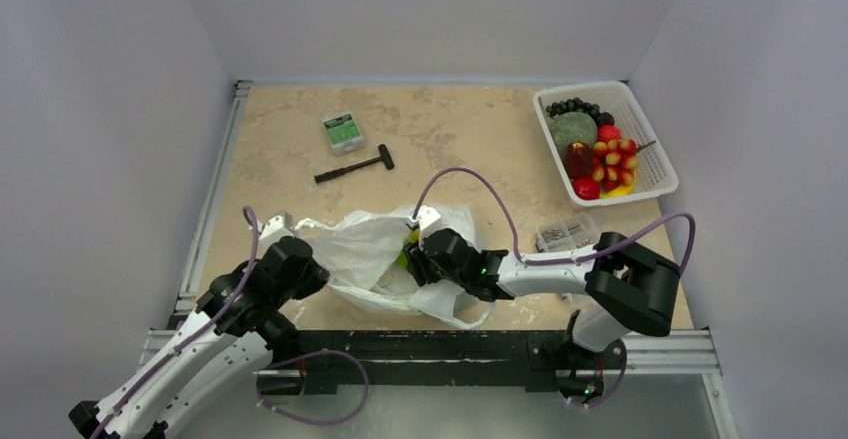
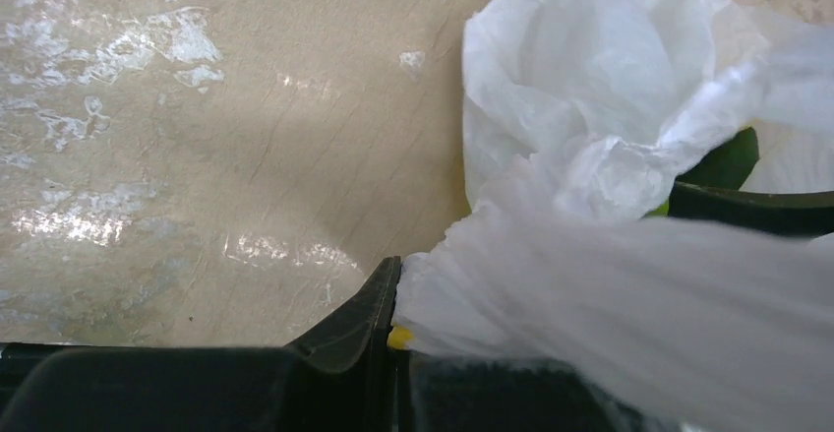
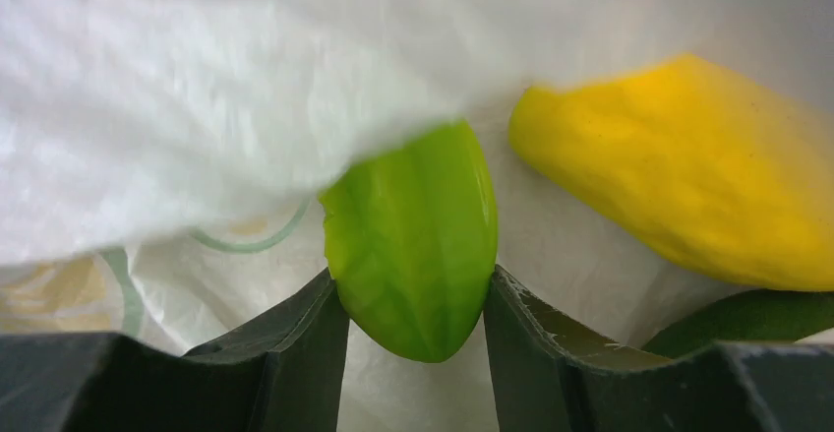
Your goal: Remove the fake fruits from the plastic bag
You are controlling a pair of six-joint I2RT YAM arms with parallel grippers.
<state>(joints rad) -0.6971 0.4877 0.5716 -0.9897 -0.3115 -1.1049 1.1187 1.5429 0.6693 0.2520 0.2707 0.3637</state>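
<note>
Beige marbled table [image 1: 450, 129] bearing a white plastic bag [image 1: 365, 249] at its near edge, a black hammer [image 1: 355, 165] beside a small green box [image 1: 343, 131], a white basket [image 1: 660, 174] far right, and a clear screw box [image 1: 566, 231].

Plastic bag [image 1: 375, 254] lies at the middle of the near edge. Left gripper [image 1: 315, 277] is at the bag's left end, bag film between its fingers. Right gripper [image 3: 413, 299] reaches into the bag from the right, fingers touching both sides of held fruit [image 3: 413, 235]. Second fruit [image 3: 688, 196] lies just beyond it, in the bag. Basket [image 1: 655, 159] in far right corner, loose fruits [image 1: 600, 149] in it. Screw box [image 1: 565, 231] near right edge, between basket and near edge. Small box [image 1: 343, 131] towards far edge, left of middle; hammer [image 1: 355, 167] just nearer.
</note>
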